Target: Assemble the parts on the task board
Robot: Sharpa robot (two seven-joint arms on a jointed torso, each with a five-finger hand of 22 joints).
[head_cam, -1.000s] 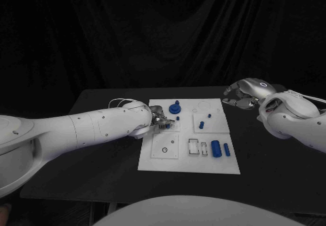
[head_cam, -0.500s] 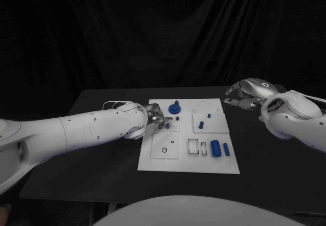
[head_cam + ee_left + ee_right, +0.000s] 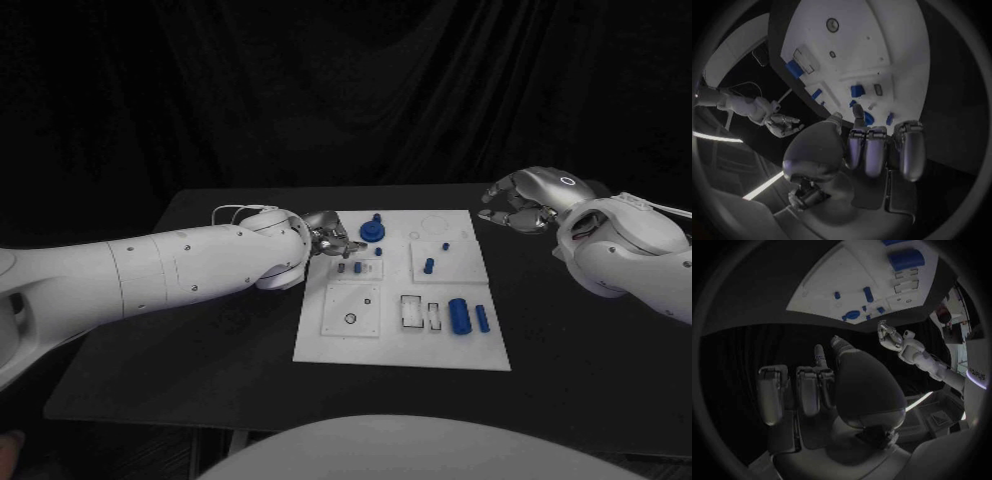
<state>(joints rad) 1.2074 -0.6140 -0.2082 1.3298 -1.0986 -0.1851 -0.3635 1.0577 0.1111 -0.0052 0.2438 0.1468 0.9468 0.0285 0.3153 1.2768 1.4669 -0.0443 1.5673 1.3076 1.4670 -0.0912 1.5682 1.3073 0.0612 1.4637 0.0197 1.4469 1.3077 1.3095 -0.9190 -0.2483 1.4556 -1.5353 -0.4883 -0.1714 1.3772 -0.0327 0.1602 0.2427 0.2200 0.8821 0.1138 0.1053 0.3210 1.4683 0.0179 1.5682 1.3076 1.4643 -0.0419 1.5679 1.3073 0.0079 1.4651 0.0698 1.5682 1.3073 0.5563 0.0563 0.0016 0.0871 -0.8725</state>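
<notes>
Several small blue plastic parts are seen on the flat white rectangular task board [image 3: 404, 345] in the middle of the black table [image 3: 216, 330]. A large blue cylinder [image 3: 459, 315] lies near the board's right edge with its long axis running from near to far, and a thinner blue pin [image 3: 482, 319] lies just beside it, parallel. A round blue knob-like piece [image 3: 372, 230] stands upright at the far edge. The silver left hand [image 3: 329, 240] is held over the board's far left part, fingers curled; whether anything is gripped cannot be told, since the fingertips are hidden. The silver right hand [image 3: 522, 203] is held off the board's far right corner, loosely curled around nothing.
</notes>
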